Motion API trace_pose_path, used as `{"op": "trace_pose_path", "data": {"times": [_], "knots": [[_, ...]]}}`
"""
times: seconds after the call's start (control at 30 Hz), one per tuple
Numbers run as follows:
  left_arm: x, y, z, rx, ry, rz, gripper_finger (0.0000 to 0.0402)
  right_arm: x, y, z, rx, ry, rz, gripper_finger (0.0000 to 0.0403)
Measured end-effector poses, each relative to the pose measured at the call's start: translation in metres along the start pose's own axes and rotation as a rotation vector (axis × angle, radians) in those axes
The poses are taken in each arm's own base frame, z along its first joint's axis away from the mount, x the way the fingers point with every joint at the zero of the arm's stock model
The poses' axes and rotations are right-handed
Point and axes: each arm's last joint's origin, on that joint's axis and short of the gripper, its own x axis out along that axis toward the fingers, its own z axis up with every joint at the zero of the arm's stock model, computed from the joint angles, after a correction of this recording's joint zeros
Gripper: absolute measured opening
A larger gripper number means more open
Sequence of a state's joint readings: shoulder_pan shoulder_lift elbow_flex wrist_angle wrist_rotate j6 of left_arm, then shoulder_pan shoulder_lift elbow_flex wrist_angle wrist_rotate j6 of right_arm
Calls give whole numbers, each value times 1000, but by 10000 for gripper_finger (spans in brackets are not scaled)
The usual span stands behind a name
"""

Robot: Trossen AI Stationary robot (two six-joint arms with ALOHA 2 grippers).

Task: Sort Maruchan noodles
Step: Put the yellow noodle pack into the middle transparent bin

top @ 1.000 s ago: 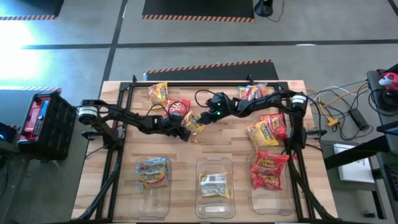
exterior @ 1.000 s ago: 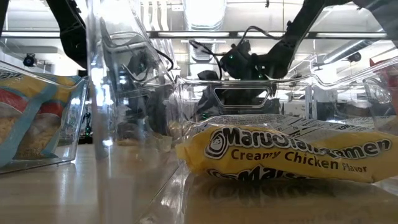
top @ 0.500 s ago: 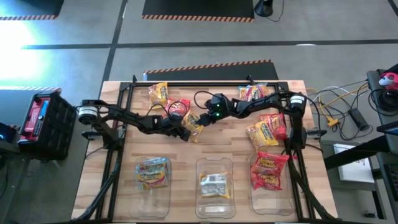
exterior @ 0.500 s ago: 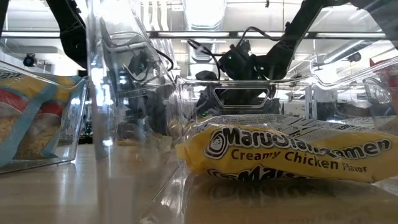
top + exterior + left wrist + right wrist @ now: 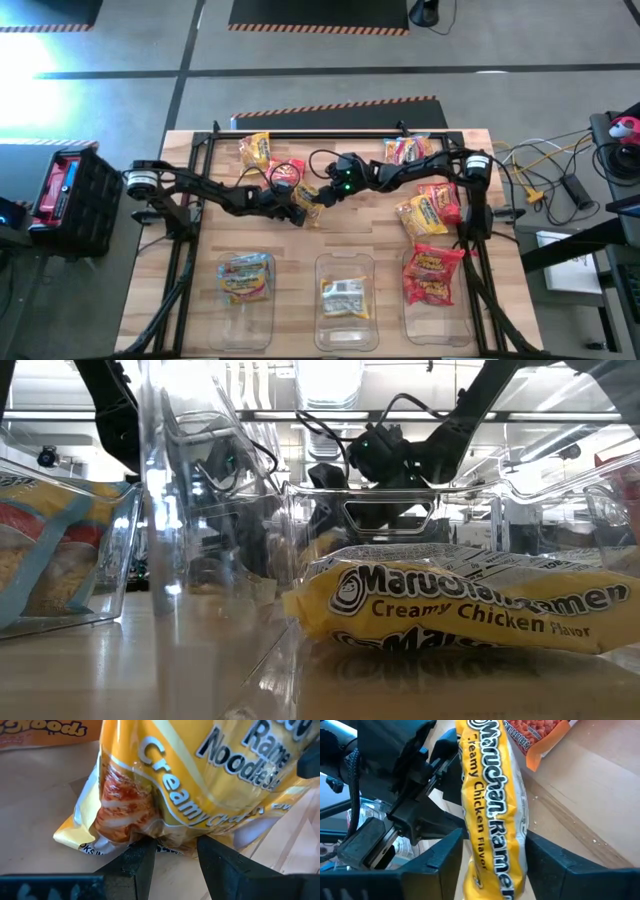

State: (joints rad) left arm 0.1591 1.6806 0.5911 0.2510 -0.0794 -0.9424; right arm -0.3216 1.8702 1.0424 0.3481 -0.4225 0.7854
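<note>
A yellow Creamy Chicken noodle packet [image 5: 309, 197] is at the table's middle, between both grippers. My left gripper [image 5: 297, 212] comes at it from the left and is shut on it; it fills the left wrist view [image 5: 200, 775]. My right gripper [image 5: 323, 189] reaches in from the right and is open. Its fingers [image 5: 445, 852] stand on either side of the packet [image 5: 492, 805], which shows edge-on there; whether they touch it I cannot tell. Loose packets lie flat: yellow [image 5: 255, 150], red [image 5: 288, 172], blue-multicoloured, and a yellow and red pair [image 5: 430, 210]. My left gripper pinches the yellow packet between its two fingers [image 5: 137, 857] at the crinkled edge of one end [image 5: 167, 842]. In the right wrist view the packet stands on edge, held out from the left gripper [image 5: 415, 790]. Whether its lower edge rests on the table is hidden.
Three clear bins stand along the near edge: the left [image 5: 225, 310] holds a blue-multicoloured packet, the middle [image 5: 325, 330] a yellow one, the right [image 5: 460, 320] red ones. A black frame rail [image 5: 330, 133] runs along the far edge. Bare wood lies between the bins and the grippers.
My right gripper has barely moved, only closing a little around the yellow packet held by my left gripper. My left gripper and the packet have stayed about where they were.
</note>
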Motion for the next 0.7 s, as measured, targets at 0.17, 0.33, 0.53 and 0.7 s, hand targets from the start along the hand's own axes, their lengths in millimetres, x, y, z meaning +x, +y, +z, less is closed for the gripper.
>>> {"op": "trace_pose_path", "data": {"times": [0.17, 0.33, 0.53, 0.7], "knots": [[-1, -1, 0, -9, -3, -5, 134, 0, 0, 0, 0, 0, -5, 137], [-3, -4, 1, -18, 10, -45, 134, 0, -1, -1, 2, 6, -9, 122], [-10, -11, 0, -11, 45, -117, 134, 0, -2, -4, -1, 47, -4, 121], [-19, -17, 0, 3, 41, -142, 134, 0, -2, -4, -6, 60, -5, 120]]}}
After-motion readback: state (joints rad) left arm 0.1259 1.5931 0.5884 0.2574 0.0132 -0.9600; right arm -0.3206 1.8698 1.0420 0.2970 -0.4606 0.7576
